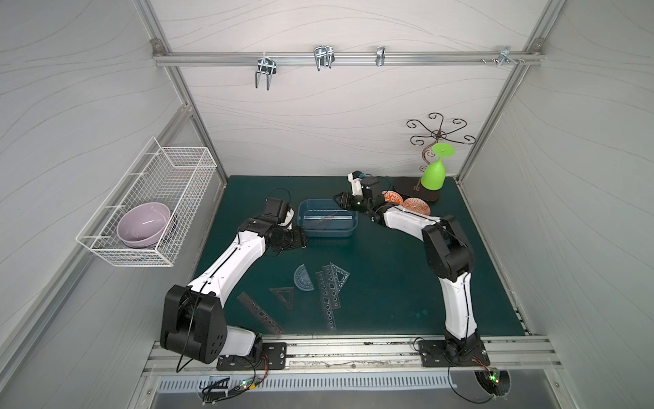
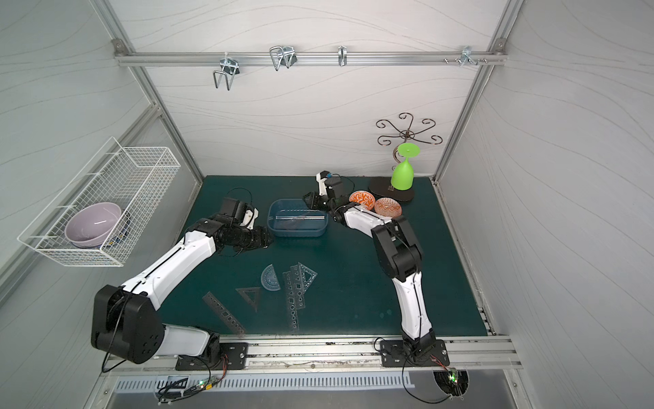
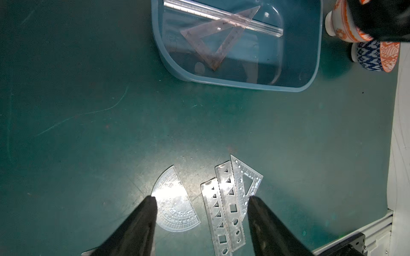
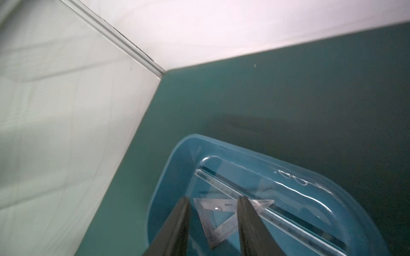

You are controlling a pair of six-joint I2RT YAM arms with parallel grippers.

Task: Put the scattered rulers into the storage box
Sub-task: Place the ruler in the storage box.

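Left arm: raised from its base at the front-left edge. The long white link is sloped up toward the middle and the wrist is held beside the left end of the box. The wrist is bent so that the end effector is tipped down toward the tabletop.
Left end effector: held wide, with nothing between the jaws. It is poised above the tabletop, short of the box's near-left corner, and no contact with anything is seen.
Right arm: raised from the front-right base and folded at a high black elbow. The forearm is stretched back and leftward past two patterned bowls, and the wrist is brought over the right end of the box.
Right end effector: jaws parted to a moderate gap with nothing gripped. It is pointed down into the box, above a set square.
Box: set on the tabletop toward the back, between the two wrists.
In the box: a straight ruler is laid along the length, and the set square is laid across it — both rest on the floor of the box.
On the tabletop: a protractor, a stencil pair touched by a second set square, a third set square and a lone stencil — all lie flat toward the front, well apart from the box.
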